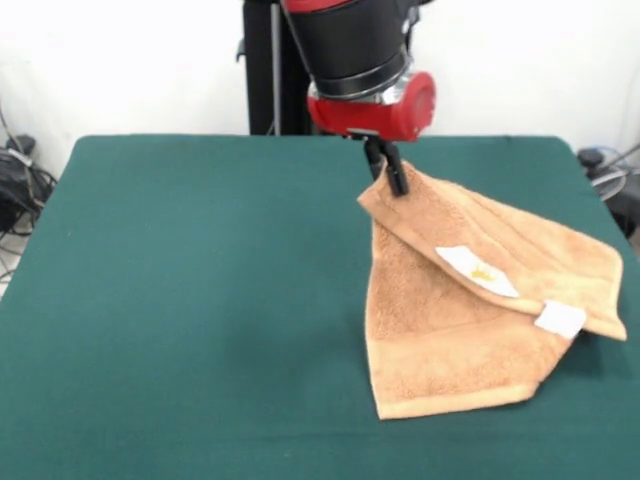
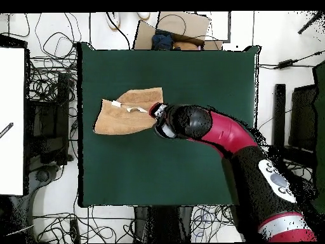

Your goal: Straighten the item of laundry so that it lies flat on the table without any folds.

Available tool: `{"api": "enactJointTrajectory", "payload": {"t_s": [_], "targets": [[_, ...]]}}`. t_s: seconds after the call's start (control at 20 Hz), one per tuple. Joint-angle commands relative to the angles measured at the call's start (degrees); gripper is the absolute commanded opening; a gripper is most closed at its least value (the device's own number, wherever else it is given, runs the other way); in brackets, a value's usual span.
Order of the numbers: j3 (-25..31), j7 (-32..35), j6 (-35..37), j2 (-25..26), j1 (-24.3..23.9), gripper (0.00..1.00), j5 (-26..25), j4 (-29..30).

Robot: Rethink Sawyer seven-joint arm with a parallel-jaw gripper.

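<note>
The orange-tan towel point(image 1: 460, 300) lies folded on the right half of the dark green table point(image 1: 190, 300), with an upper layer turned over a lower one and two white tags point(image 1: 478, 270) showing. My gripper point(image 1: 392, 175) is shut on the towel's far corner and holds it lifted off the table. In the overhead view the towel point(image 2: 124, 114) lies left of centre, and the arm's wrist point(image 2: 184, 122) covers its right corner, hiding the gripper.
The robot's black pedestal point(image 1: 265, 70) stands behind the table's far edge. Cables and boxes lie on the floor around the table point(image 2: 171, 38). The table's left half in the front view is bare green surface.
</note>
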Motion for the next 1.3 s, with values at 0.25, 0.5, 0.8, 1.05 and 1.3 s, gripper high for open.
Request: {"api": "enactJointTrajectory", "payload": {"t_s": [0.25,0.5,0.8,1.05,1.3], "targets": [[8.8,-14.2,7.2,3.0,-5.7,0.0,-6.7,-1.0],[10.0,-15.0,9.7,4.0,-7.7,0.0,-8.3,-2.8],[12.0,-17.0,13.2,4.8,-11.4,0.0,-10.4,-4.5],[13.8,-20.5,15.9,5.3,-15.7,0.0,-12.7,-5.5],[14.7,-25.1,16.8,8.4,-19.2,0.0,-14.6,-7.7]]}}
